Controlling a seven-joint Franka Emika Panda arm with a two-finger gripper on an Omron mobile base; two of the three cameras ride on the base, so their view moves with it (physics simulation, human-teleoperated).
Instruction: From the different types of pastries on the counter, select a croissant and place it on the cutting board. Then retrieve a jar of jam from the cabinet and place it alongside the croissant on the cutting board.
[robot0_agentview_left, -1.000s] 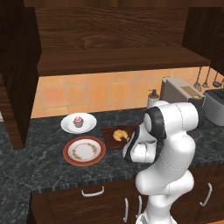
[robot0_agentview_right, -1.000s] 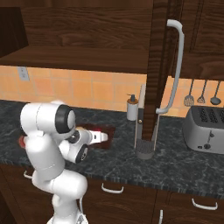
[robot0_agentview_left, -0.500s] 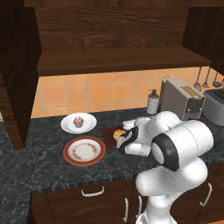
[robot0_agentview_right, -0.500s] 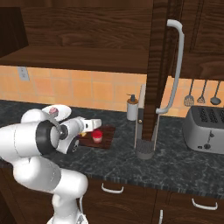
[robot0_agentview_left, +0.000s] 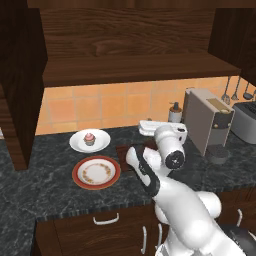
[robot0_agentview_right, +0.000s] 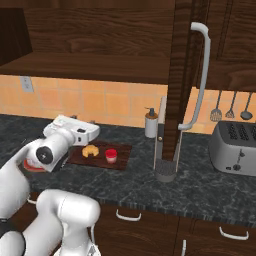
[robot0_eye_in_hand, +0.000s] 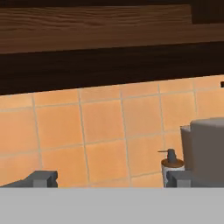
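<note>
The golden croissant (robot0_agentview_right: 90, 150) and the red-lidded jar of jam (robot0_agentview_right: 111, 155) sit side by side on the dark reddish cutting board (robot0_agentview_right: 125, 152), croissant to the left. In the left base view my arm covers most of the cutting board (robot0_agentview_left: 122, 150). My gripper (robot0_eye_in_hand: 111, 181) is open and empty, fingertips (robot0_eye_in_hand: 43, 178) wide apart. It is raised above the board's rear left part and faces the tiled wall. The pink cupcake (robot0_agentview_left: 89, 138) stands on a white plate (robot0_agentview_left: 102, 143) on the counter (robot0_agentview_left: 50, 200). Above, the cabinet's shelf (robot0_agentview_left: 135, 67) is bare.
A red-rimmed plate (robot0_agentview_left: 96, 172) lies left of the board. A soap dispenser (robot0_agentview_right: 151, 123) and a coffee machine (robot0_agentview_left: 207, 125) stand to its right. The open cabinet door (robot0_agentview_right: 181, 75) hangs over the counter. A toaster (robot0_agentview_right: 235, 147) and hanging utensils (robot0_agentview_right: 230, 107) are further right.
My gripper has let go of the jam jar, risen off the board and drawn back toward me. The jar stays upright beside the croissant.
</note>
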